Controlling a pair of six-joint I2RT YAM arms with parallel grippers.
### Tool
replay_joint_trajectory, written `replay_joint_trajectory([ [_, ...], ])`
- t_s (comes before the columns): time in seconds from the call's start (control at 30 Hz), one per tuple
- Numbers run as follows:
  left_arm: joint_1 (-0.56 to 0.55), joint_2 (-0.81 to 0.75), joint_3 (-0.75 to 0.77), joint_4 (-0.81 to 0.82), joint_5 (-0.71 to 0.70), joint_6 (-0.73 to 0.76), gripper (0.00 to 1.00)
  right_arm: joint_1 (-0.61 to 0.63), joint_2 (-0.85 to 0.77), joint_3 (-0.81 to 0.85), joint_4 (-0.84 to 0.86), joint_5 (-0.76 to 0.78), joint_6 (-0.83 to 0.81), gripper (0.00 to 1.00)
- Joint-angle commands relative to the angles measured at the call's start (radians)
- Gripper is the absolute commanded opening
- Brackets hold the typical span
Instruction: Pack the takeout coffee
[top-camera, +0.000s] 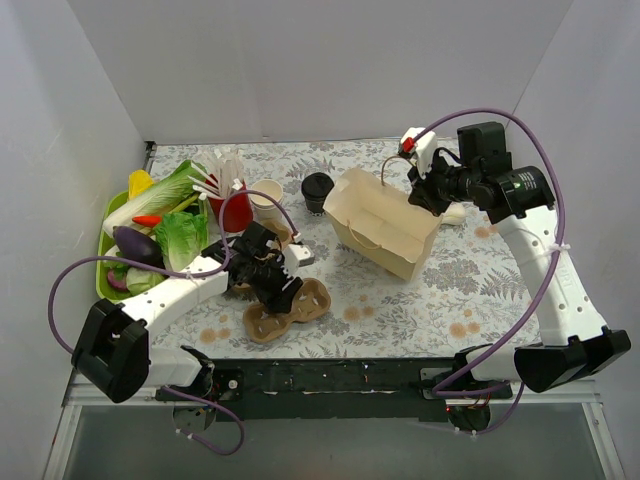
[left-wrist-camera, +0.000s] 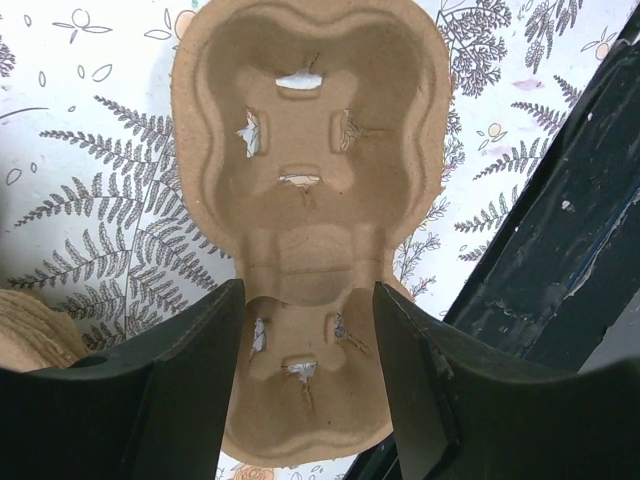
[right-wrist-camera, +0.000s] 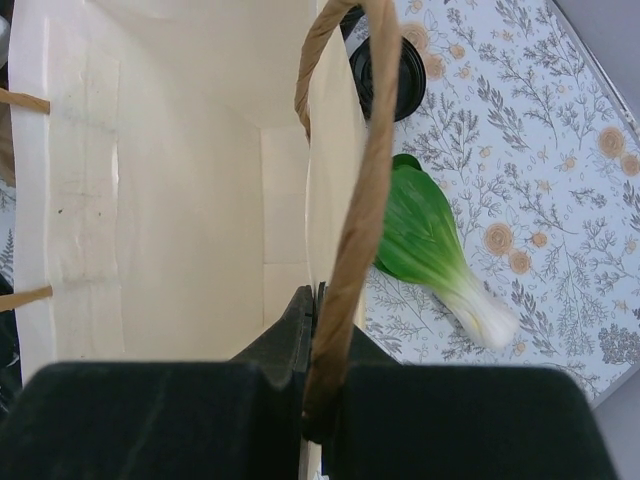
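The takeout coffee (top-camera: 317, 190), a black cup with a black lid, stands at the back middle, left of the open cream paper bag (top-camera: 385, 232). In the right wrist view its lid (right-wrist-camera: 400, 75) shows past the bag's brown handle (right-wrist-camera: 350, 200). My right gripper (top-camera: 425, 195) (right-wrist-camera: 325, 300) is shut on the bag's right wall (right-wrist-camera: 318, 150) at the rim. My left gripper (top-camera: 275, 275) (left-wrist-camera: 308, 295) hangs over a brown pulp cup carrier (top-camera: 290, 310) (left-wrist-camera: 310, 150), its jaws apart, astride the carrier's narrow waist. Neither gripper is near the coffee.
A green tray (top-camera: 105, 235) of vegetables fills the left side. A red cup (top-camera: 235, 212) with white utensils and a lidless cream cup (top-camera: 267, 207) stand behind the left gripper. A bok choy (right-wrist-camera: 430, 240) lies right of the bag. The black front rail (left-wrist-camera: 560, 230) runs close by the carrier.
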Motion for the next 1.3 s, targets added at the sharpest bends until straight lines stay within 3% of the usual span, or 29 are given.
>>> replay_joint_trajectory([
  [0.0,-0.011,-0.003,-0.019,0.002,-0.017,0.022,0.55,-0.003,-0.020,-0.002,0.044,0.001,0.004,0.01],
  [0.63,-0.026,-0.015,0.001,-0.027,-0.005,0.022,0.49,-0.003,-0.019,-0.008,0.052,0.006,-0.006,0.01],
  [1.27,-0.065,0.026,-0.030,-0.001,-0.069,0.004,0.52,-0.003,-0.026,-0.025,0.059,0.005,-0.011,0.01],
])
